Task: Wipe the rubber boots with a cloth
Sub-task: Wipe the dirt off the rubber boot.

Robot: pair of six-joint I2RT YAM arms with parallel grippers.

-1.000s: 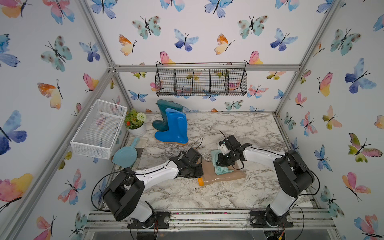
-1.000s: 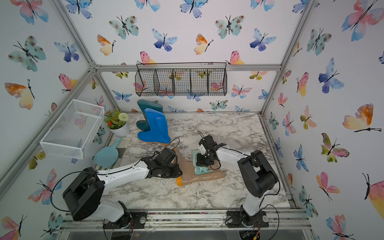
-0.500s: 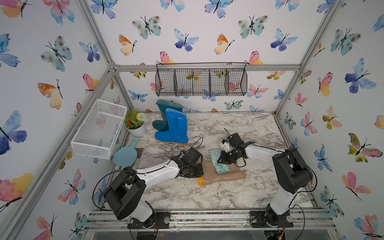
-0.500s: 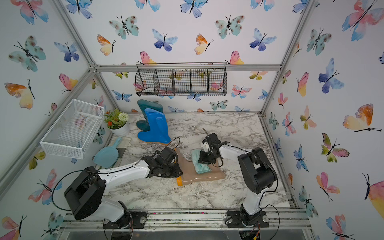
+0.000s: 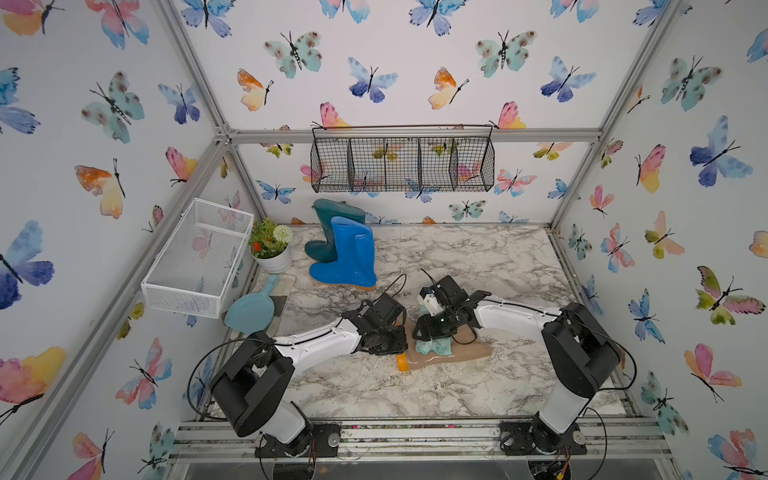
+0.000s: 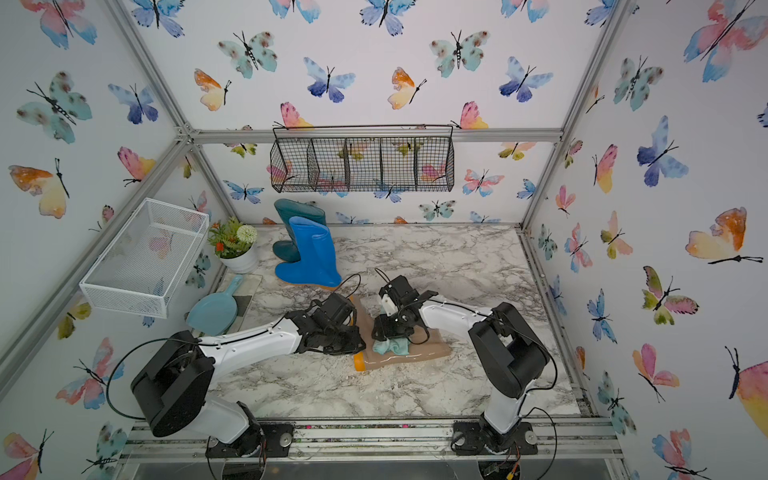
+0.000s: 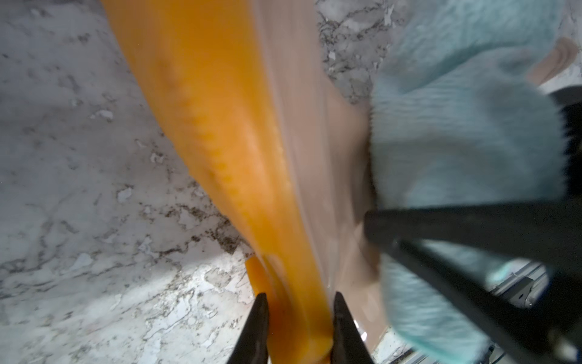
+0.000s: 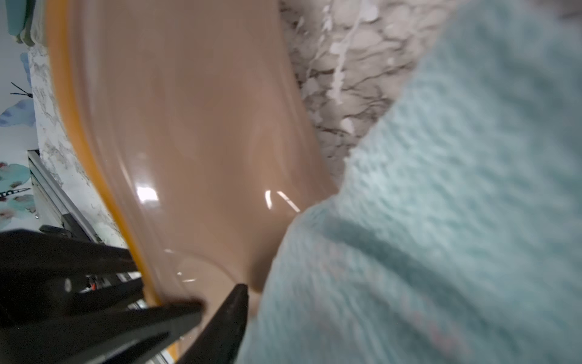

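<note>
**Location.** The beige boot (image 5: 457,353) lies on its side on the desk (image 5: 415,395), directly between the two hands. Its orange sole (image 7: 236,157) faces the left hand (image 7: 297,327) and its shaft runs away under the right hand (image 5: 426,334). The cloth (image 5: 434,347) sits bunched on the boot's upper flank, right at the right hand's fingertips. The blue boot (image 5: 349,257) and the teal boot (image 5: 328,224) stand upright, touching each other, well beyond both hands.

**Hand state.** The left hand is clamped on the edge of the sole, one finger on each face. On the right hand, one finger (image 8: 236,296) shows bare beside the cloth and the other is buried in the pile. We cannot tell whether it pinches the cloth or rests loose against it.

**Handling.**
- We judge the boot to be light and hollow, with a glossy shaft that is slippery and likely to dent under pressure. The sole rim is the stiffest part and the best place to take hold.
- The cloth is soft and limp. We recommend pinching a raised fold rather than a flat layer, since a shallow bite may slip out during the stroke.
- Press lightly, as the boot may skid across the smooth desk.
</note>
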